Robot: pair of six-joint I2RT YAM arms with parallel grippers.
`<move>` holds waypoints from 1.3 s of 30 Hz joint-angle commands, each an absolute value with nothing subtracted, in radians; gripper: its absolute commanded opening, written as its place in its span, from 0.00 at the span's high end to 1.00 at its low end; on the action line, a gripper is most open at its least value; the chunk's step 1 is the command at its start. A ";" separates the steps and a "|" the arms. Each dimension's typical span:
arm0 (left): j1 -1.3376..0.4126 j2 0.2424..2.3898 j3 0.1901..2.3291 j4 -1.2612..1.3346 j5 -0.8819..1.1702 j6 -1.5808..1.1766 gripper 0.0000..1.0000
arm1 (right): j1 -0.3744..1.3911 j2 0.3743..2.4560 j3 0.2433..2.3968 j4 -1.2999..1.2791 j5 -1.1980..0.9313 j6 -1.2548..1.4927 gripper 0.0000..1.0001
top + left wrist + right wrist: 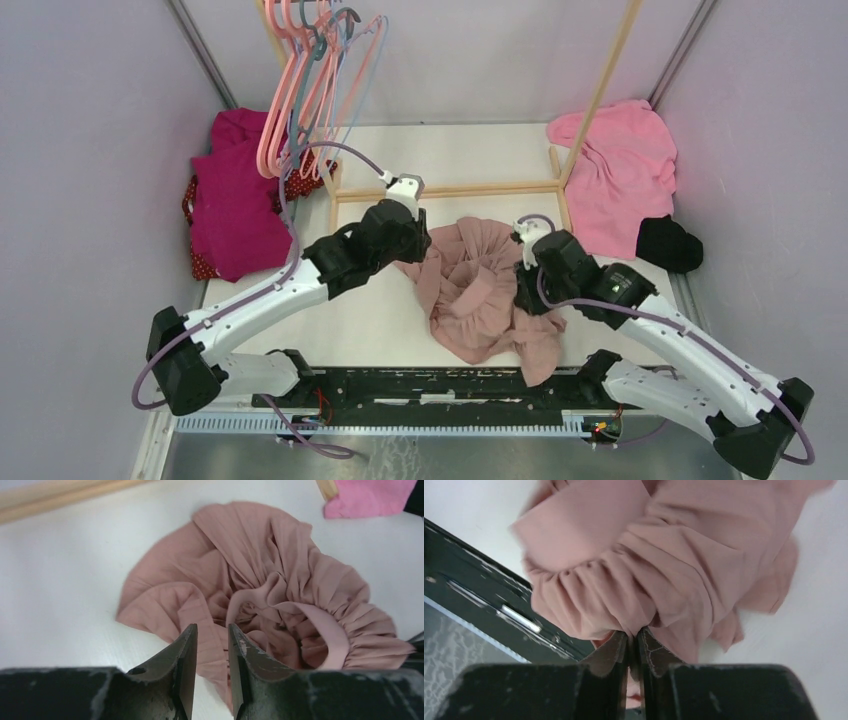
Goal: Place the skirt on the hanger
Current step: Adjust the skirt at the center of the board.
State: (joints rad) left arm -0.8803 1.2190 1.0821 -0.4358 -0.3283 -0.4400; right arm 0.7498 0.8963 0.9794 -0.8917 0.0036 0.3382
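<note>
Right end effector (634,636) pinches the crumpled skirt (472,290) on the table (370,322).

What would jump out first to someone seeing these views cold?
The dusty-pink skirt lies crumpled front and centre. The right claw pinches its gathered fabric, and the left claw hovers open over its opposite edge. Next is the bunch of pink hangers hanging at the back left, well apart from the skirt.
</note>
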 commanded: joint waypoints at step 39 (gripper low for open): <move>-0.785 1.263 0.828 -0.242 -0.127 -0.612 0.68 | 1.138 1.503 1.428 -1.291 0.466 0.786 0.48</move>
